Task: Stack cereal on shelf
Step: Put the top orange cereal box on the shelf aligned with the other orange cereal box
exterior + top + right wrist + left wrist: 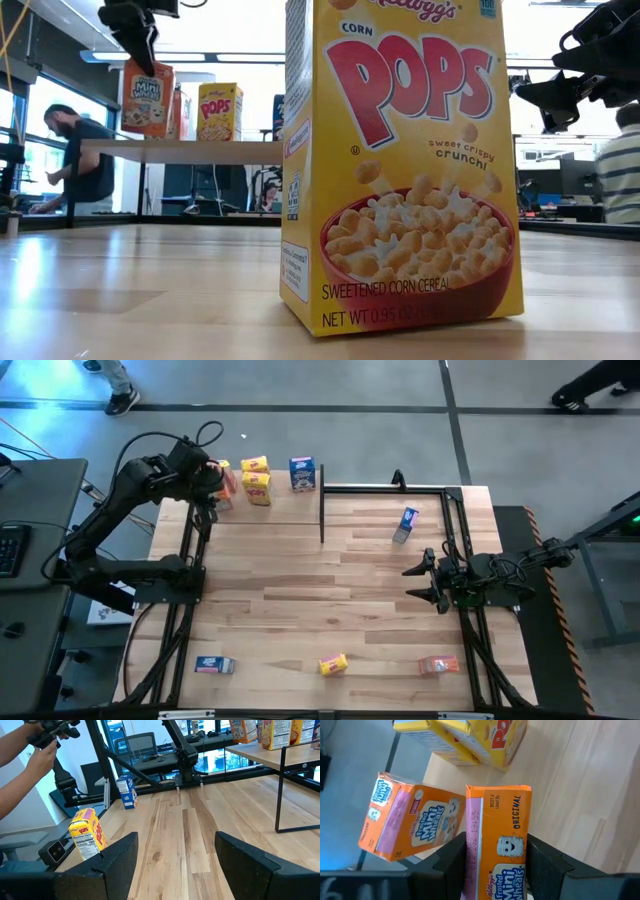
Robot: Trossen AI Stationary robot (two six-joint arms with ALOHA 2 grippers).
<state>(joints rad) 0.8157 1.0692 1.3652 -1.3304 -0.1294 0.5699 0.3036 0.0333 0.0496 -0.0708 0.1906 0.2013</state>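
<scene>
My left gripper (210, 488) (496, 842) is over the shelf's (285, 510) left end, shut on an orange cereal box (227, 485) (500, 820). A second orange box (405, 820) stands tilted beside it. Two yellow boxes (256, 478) and a blue box (302, 473) stand on the shelf board. In the low view the gripper (135, 35) is above the orange box (148, 95). My right gripper (410, 583) (175, 850) waits open at the table's right side. On the tabletop are a blue box (406, 523), a lying blue box (213, 665), a yellow box (332, 664) and an orange box (438, 665). My left gripper pinches the orange box between its two fingers (452, 865), one on each broad side, at the box's upper end. The fingers come from above, pointing down. The box is upright with its lower end at the shelf board; whether it rests there I cannot tell.
Thin black posts (322, 510) frame the shelf. A yellow box (400, 160) stands close before the low camera and hides much of the table. In the right wrist view a person's hands (30, 750) hold a device beyond the table's edge. Bare wood (320, 590) lies mid-table.
</scene>
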